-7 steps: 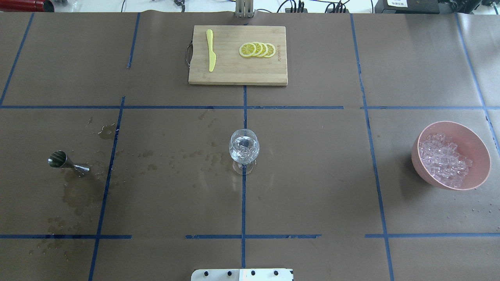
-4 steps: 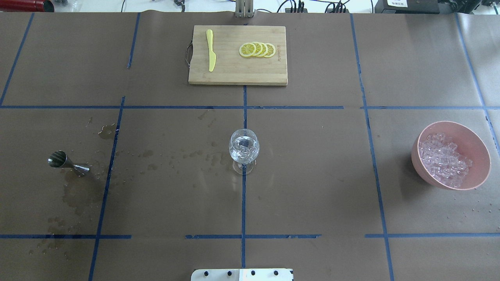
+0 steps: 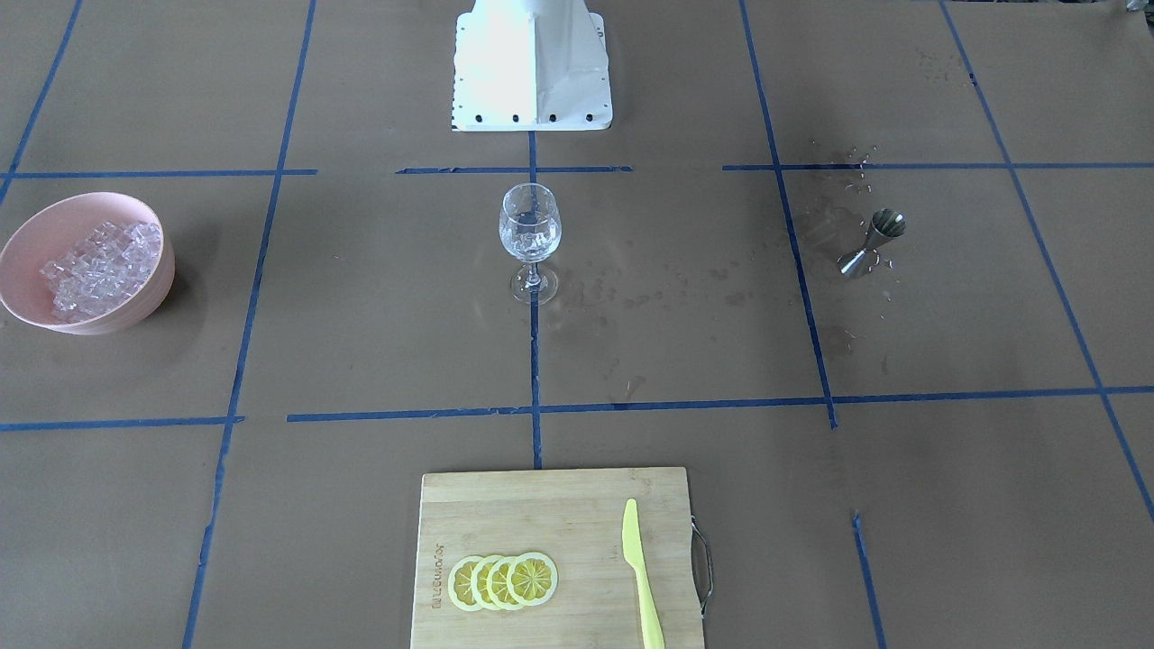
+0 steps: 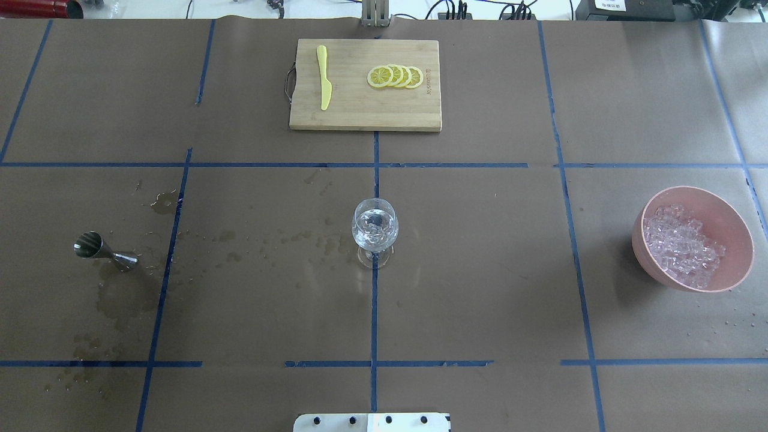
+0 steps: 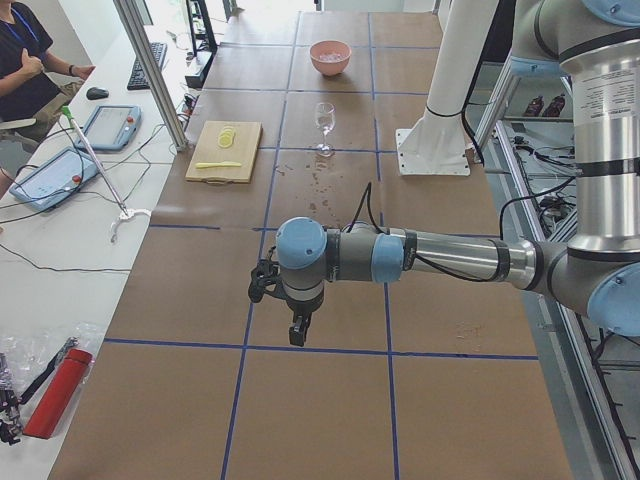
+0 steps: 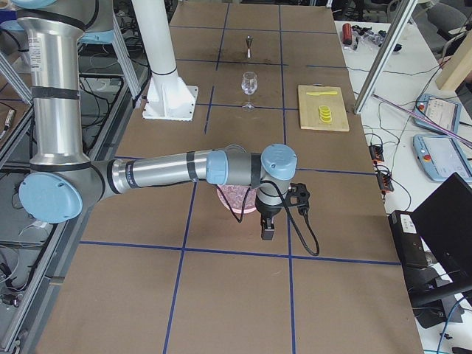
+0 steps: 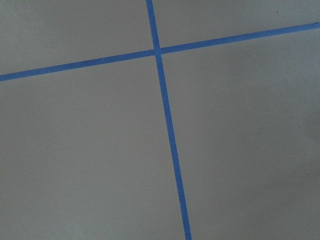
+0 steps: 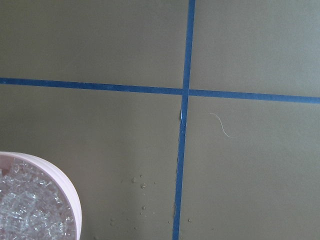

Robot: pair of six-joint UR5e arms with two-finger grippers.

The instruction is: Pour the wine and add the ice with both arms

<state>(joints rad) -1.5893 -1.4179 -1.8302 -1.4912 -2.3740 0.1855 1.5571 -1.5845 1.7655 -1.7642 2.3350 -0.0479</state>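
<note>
At centre of overhead view: glass (image 4: 374, 231) upright, holds ice (image 4: 372, 222) and clear wine (image 4: 378, 241). Both jobs look done.
Far left: steel jigger (image 4: 102, 249), wet spots on counter (image 4: 480, 270) near it.
Far right: pink bowl (image 4: 720, 210), heaped with more ice.
Left tool (image 5: 297, 333) and right tool (image 6: 267, 232) hang off to sides, well apart from glass. Cannot tell how open, but both holding nothing.

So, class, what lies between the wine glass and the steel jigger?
Only wet splash marks and one blue tape line, clearest in the overhead view.
</note>
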